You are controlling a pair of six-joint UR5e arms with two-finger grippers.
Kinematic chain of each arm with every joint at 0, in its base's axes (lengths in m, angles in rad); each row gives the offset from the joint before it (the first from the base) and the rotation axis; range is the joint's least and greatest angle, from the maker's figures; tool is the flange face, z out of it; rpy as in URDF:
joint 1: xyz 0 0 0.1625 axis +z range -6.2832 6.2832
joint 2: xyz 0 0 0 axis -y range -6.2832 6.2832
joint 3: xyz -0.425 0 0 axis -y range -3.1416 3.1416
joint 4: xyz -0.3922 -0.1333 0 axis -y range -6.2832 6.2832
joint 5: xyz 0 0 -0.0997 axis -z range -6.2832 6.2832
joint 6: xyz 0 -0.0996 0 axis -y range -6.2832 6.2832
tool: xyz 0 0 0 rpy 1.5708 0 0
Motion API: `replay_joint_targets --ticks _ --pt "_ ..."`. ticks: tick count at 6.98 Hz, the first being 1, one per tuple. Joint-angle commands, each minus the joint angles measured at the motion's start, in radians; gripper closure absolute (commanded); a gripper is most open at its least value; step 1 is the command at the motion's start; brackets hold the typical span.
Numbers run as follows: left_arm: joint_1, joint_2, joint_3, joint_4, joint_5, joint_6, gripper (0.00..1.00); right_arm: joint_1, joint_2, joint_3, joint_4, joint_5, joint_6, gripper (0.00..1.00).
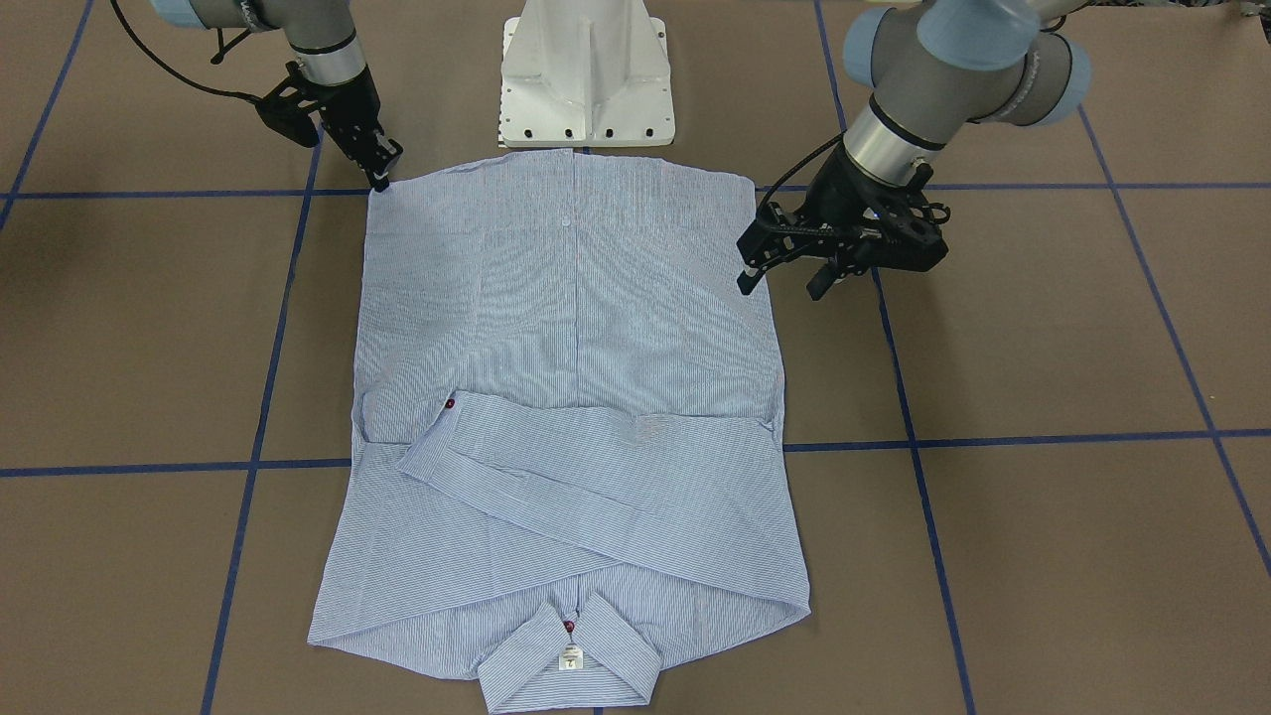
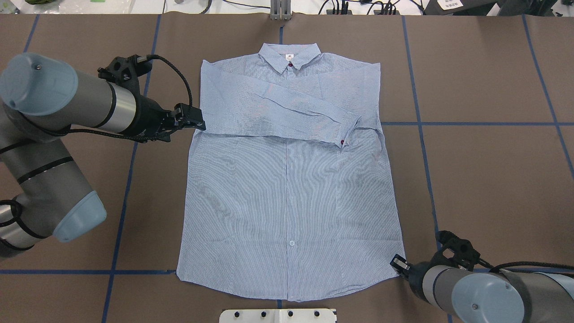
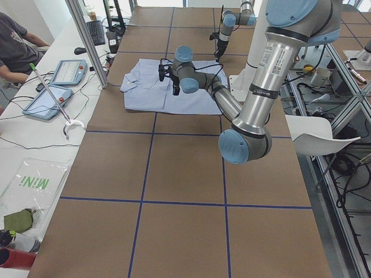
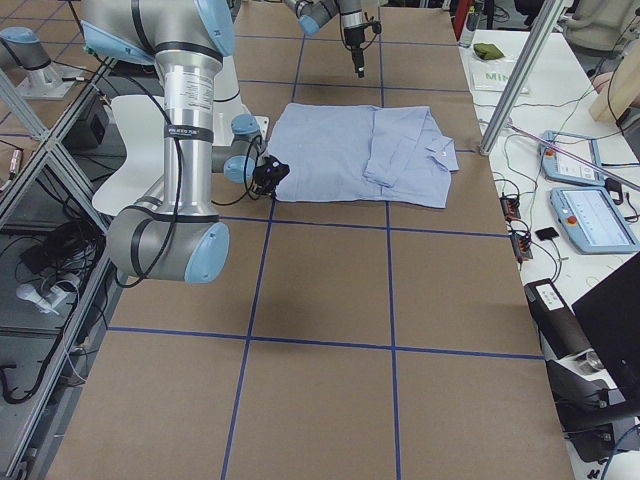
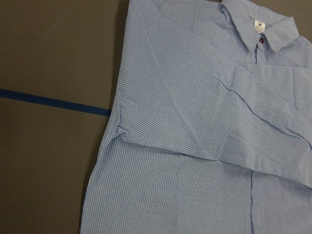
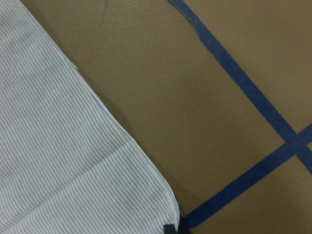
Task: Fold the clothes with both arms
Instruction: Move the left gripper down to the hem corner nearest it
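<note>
The striped light blue shirt lies flat and face up, collar at the far side, both sleeves folded across the chest. My left gripper hovers open just off the shirt's side edge near the armpit, holding nothing; it also shows in the overhead view. My right gripper is down at the hem corner nearest the robot's base. Its fingers look closed together on that corner. One dark fingertip shows beside the cloth.
Brown table cover with blue tape lines runs all round the shirt. The white pedestal base stands just behind the hem. A person sits at a side bench with tablets and cables beyond the collar end.
</note>
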Motion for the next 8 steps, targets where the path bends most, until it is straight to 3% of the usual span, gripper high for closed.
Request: replay_joint_targets --ticks 1,3,5,7,8 --pt "0.011 0.024 -0.045 0.006 0.004 -0.040 0.01 0.010 -0.012 0.027 -0.001 0.003 -0.002 1.00" --pt "0.087 0.107 -0.092 0.004 0.062 -0.044 0.01 0.013 -0.012 0.028 -0.001 0.007 -0.002 1.00" --pt "0.150 0.167 -0.116 0.003 0.101 -0.224 0.04 0.013 -0.012 0.028 -0.001 0.009 -0.002 1.00" --pt "0.314 0.242 -0.111 0.004 0.215 -0.280 0.04 0.015 -0.012 0.028 -0.001 0.010 -0.002 1.00" --pt "0.349 0.243 -0.119 0.003 0.219 -0.349 0.04 0.016 -0.012 0.027 -0.001 0.009 -0.002 1.00"
